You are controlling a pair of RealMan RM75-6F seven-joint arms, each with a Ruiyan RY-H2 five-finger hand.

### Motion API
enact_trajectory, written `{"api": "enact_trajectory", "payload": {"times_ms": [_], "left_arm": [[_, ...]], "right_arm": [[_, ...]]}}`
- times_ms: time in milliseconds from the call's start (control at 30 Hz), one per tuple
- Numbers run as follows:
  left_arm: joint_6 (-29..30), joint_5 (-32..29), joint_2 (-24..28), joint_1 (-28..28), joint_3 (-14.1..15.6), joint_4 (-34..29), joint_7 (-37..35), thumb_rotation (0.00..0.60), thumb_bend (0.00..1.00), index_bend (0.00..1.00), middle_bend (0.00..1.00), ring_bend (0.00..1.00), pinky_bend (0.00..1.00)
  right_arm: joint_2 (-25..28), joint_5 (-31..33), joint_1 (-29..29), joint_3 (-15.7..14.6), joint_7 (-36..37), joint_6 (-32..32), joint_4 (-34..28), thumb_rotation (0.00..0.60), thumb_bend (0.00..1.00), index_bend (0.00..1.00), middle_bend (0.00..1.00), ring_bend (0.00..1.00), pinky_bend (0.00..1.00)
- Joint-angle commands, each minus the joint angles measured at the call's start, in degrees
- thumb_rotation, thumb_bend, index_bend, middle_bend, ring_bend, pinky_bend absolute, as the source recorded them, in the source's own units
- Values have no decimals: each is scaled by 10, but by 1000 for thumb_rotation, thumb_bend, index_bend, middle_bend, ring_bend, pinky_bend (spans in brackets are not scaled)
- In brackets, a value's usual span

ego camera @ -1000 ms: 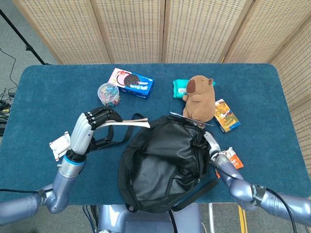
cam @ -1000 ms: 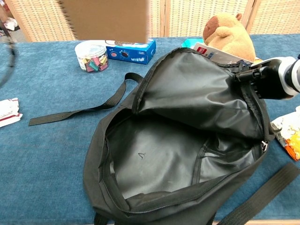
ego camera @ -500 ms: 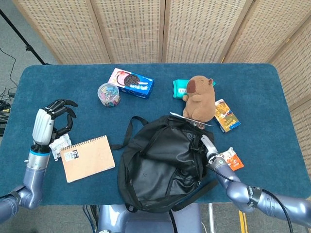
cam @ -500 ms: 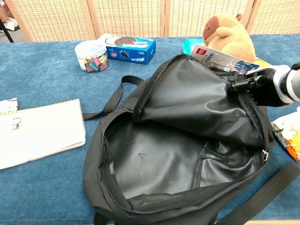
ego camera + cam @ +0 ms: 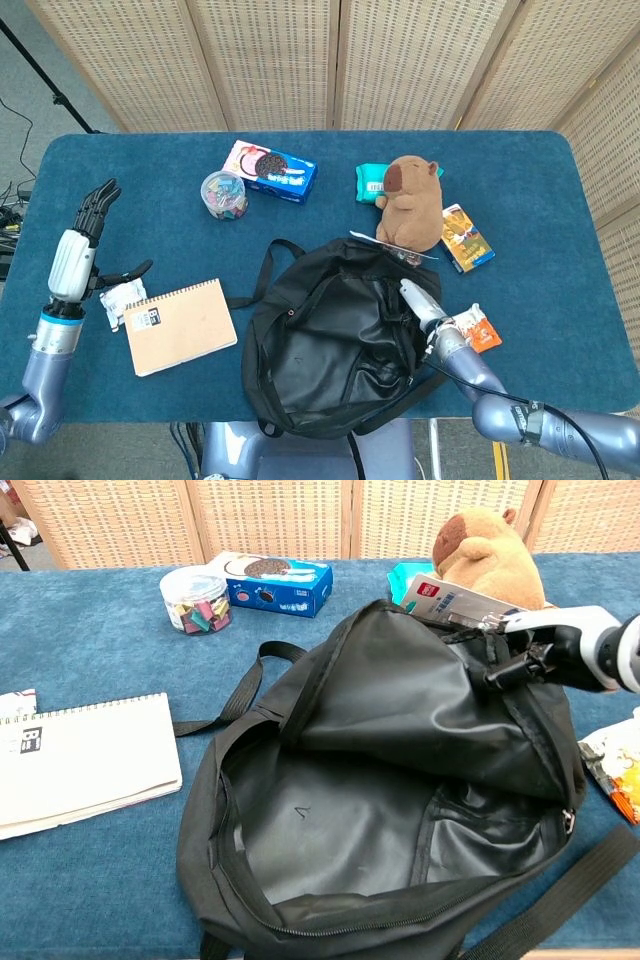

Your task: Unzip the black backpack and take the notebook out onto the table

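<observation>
On the blue table [image 5: 560, 200], the tan spiral notebook [image 5: 180, 326] lies flat, left of the gaping black backpack [image 5: 335, 345]. Left hand [image 5: 82, 240] spread, holding nothing; right hand [image 5: 560, 650] grips the backpack's right edge.

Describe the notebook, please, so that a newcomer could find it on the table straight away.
Start at the open black backpack in the middle of the blue table and look toward the robot's left hand. The notebook lies flat between them. Unlike the small white packet beside it, it is tan and spiral-bound.
</observation>
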Motion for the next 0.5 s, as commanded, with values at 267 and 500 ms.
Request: {"api": "enact_trajectory", "payload": {"times_ms": [267, 500], "left_arm": [[-14, -62, 104, 86, 42, -180, 155, 600, 209, 0, 0, 0, 0], [1, -90, 148, 141, 66, -259, 193, 600, 260, 0, 0, 0, 0]], "right_arm": [[32, -434, -78, -150, -287, 278, 52, 600, 0, 134, 0, 0, 0], [26, -528, -154, -156, -297, 428, 116, 600, 0, 100, 0, 0, 0]]}}
